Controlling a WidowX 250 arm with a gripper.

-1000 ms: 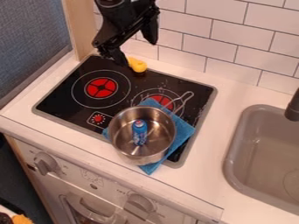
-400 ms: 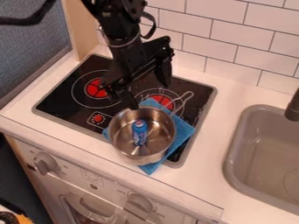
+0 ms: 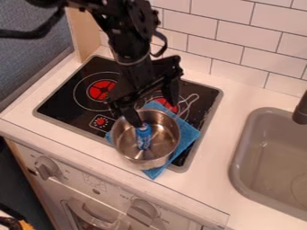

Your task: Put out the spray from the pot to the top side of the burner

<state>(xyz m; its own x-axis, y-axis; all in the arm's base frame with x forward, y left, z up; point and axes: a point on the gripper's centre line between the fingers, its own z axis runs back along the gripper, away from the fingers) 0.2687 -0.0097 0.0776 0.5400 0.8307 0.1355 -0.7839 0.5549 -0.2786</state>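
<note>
The blue spray (image 3: 143, 138) is sitting inside the metal pot (image 3: 162, 143); whether it is standing straight or leaning is hard to tell. Above it the black gripper (image 3: 155, 112) is hanging with its fingers spread wide apart, and it is holding nothing. One finger is dipping over the pot's rim, its tip right at the top of the spray, though whether the two are touching I cannot tell. The other finger is hanging beyond the pot's back rim, in front of the rear right burner (image 3: 170, 107).

The pot is resting on a blue cloth (image 3: 189, 131), whose front corner is running past the edge of the black cooktop (image 3: 64, 101) onto the white counter (image 3: 207, 191). The pot's thin wire handle (image 3: 190, 99) is pointing toward the cooktop's back right corner. The left burner (image 3: 101, 90) is showing its red centre, and a small red dial mark (image 3: 101, 121) is lying in front of it. The black arm (image 3: 129, 42) is coming in from the top left.

To the right, a grey sink (image 3: 243, 155) is sitting in the counter, with a dark faucet (image 3: 301, 111) at its far side. White tiles (image 3: 240, 40) are lining the wall behind, and two knobs (image 3: 46, 167) are sticking out of the oven front below.
</note>
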